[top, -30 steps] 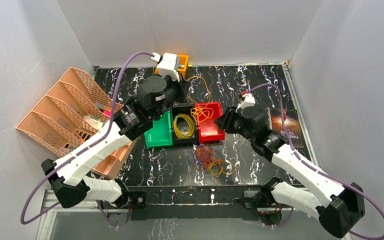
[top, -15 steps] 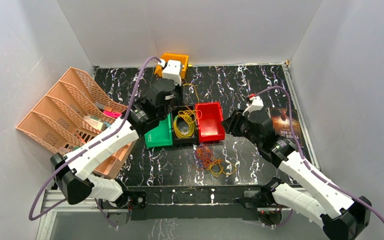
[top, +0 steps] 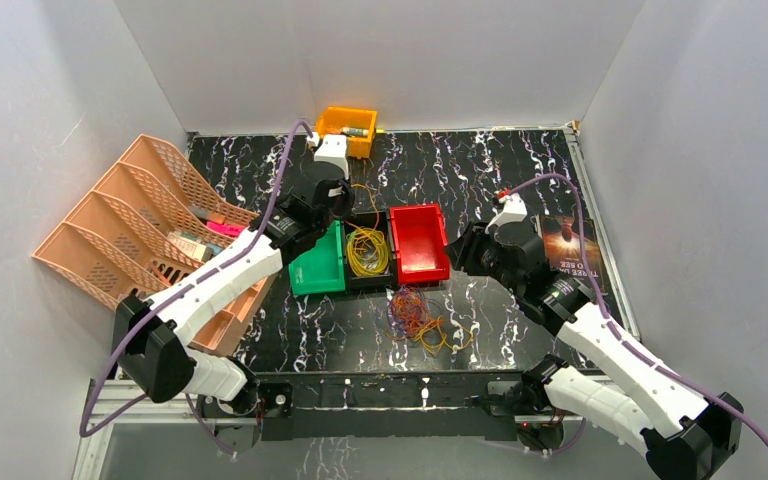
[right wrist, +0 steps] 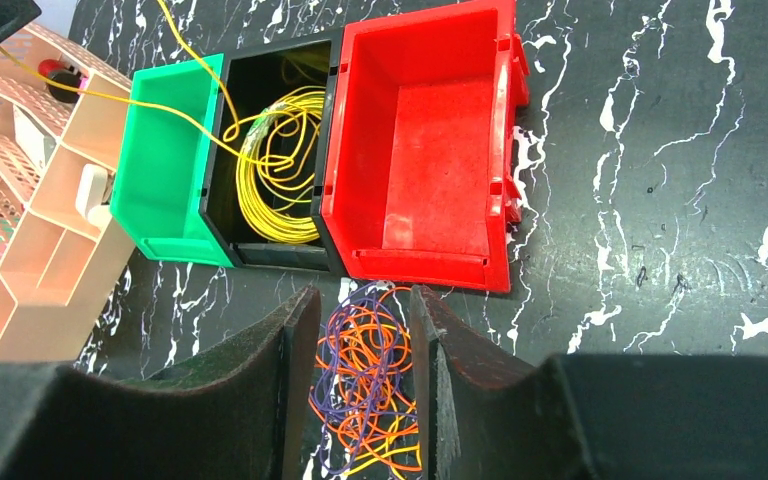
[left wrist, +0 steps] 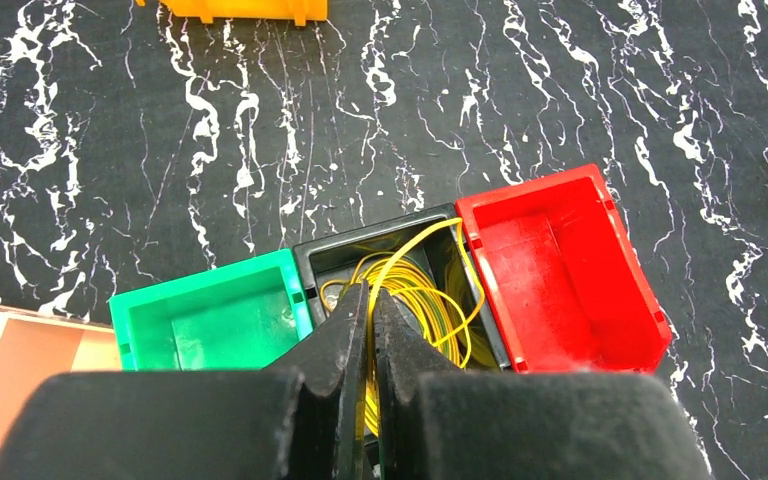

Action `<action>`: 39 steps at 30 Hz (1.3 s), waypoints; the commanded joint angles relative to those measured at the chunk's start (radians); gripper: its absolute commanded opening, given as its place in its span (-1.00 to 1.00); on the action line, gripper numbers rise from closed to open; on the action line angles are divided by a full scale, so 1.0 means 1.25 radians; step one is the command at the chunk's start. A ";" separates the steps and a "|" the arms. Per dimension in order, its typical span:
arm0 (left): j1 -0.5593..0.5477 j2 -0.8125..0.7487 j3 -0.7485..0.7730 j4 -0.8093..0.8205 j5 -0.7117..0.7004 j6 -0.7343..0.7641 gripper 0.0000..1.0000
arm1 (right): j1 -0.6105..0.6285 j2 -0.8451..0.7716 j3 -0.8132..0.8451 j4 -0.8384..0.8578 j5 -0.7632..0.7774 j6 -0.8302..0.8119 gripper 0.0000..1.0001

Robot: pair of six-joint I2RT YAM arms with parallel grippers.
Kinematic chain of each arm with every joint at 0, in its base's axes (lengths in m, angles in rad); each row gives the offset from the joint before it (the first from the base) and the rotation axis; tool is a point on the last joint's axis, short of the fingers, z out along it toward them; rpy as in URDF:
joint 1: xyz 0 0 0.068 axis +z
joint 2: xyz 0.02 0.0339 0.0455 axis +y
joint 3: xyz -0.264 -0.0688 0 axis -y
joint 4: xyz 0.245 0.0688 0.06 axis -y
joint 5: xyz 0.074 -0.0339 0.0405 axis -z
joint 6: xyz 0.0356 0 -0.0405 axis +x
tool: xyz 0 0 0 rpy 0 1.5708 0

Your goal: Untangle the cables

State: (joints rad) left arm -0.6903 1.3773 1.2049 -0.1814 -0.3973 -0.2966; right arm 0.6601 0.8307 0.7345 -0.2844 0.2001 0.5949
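Note:
A yellow cable (top: 367, 251) lies coiled in the black bin (top: 368, 217), between a green bin (top: 318, 265) and a red bin (top: 419, 243). My left gripper (top: 348, 207) hangs over the black bin's far end. In the left wrist view it (left wrist: 372, 296) is shut on a strand of the yellow cable (left wrist: 430, 300). A tangle of orange, purple and yellow cables (top: 415, 315) lies on the table in front of the bins. My right gripper (top: 455, 250) is beside the red bin; in the right wrist view it (right wrist: 365, 300) is open above the tangle (right wrist: 370, 390), holding nothing.
A peach file organiser (top: 130, 230) stands at the left, close to the left arm. An orange bin (top: 348, 125) sits at the back wall. A dark book (top: 570, 240) lies at the right. Grey walls enclose the black marbled table (top: 500, 180).
My left gripper has come down from near the orange bin towards the black bin. The part of the yellow cable that lay over the red bin is now over the black bin. The right arm drew back slightly.

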 commanded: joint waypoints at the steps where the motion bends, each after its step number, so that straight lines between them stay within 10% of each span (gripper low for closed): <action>1: 0.006 0.013 -0.005 0.023 0.023 -0.012 -1.00 | -0.004 -0.006 -0.003 0.025 0.009 -0.013 -0.06; 39: 0.006 0.355 0.117 -0.092 0.193 -0.031 -1.00 | -0.004 -0.022 -0.019 -0.001 0.017 -0.008 -0.02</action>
State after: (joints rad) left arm -0.6880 1.8168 1.2999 -0.2886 -0.2302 -0.3248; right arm 0.6601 0.8177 0.7216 -0.2981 0.2100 0.5949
